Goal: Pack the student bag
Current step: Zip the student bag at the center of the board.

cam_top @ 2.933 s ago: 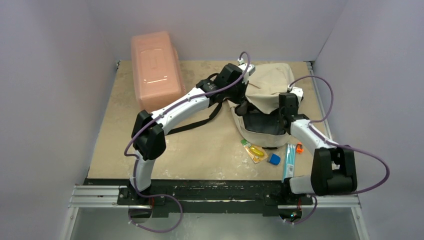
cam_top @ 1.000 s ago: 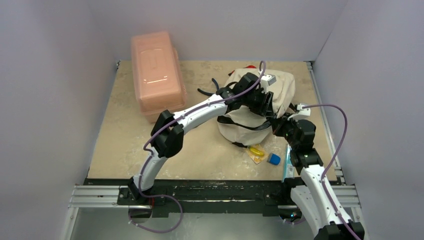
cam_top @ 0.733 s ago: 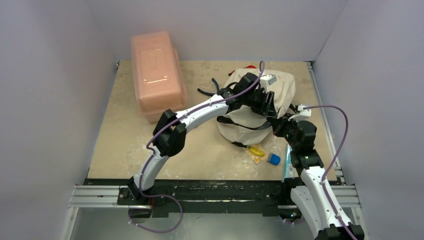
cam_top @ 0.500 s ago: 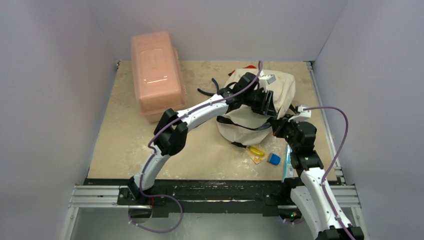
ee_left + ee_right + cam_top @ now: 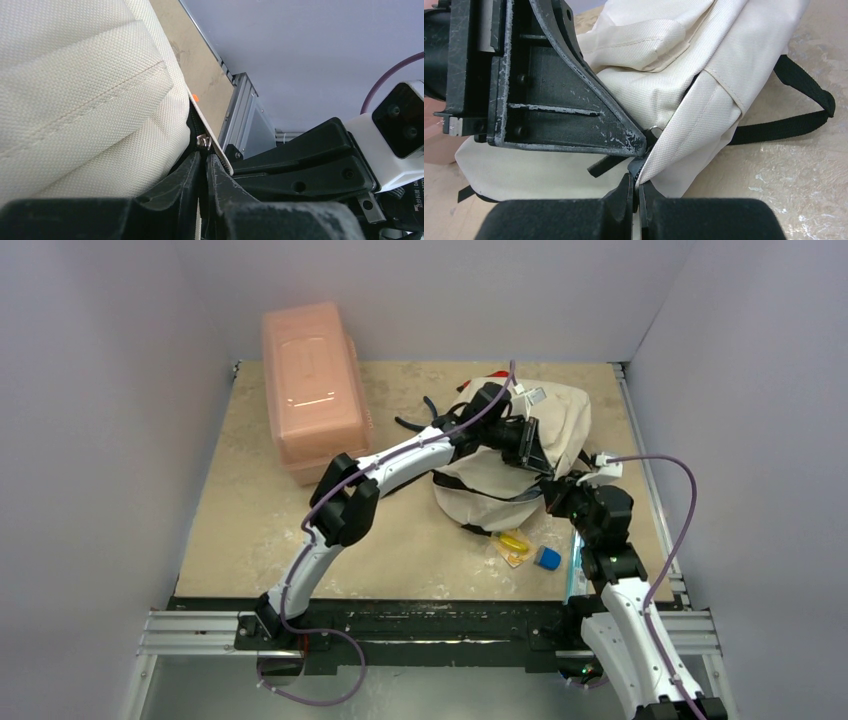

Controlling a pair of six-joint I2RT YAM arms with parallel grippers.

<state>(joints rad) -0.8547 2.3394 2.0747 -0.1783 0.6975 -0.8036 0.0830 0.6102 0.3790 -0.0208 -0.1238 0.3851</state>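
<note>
The student bag, cream fabric with black straps, lies at the right middle of the table. My left gripper reaches over it to its near right corner. In the left wrist view the bag fills the left, and my left gripper has its jaws closed on the black zipper pull under its metal ring. My right gripper meets it from the front. In the right wrist view the right gripper is shut on the bag's zipper edge, just below the left fingertips.
A pink plastic box stands at the back left. In front of the bag lie a yellow packet, a small blue piece and a long teal pack. Black straps trail left of the bag.
The left jaws have narrowed onto the zipper pull and the left wrist has dropped slightly toward the bag's corner. The right gripper stays shut but has moved up and across. The bag has not shifted in the last second.
</note>
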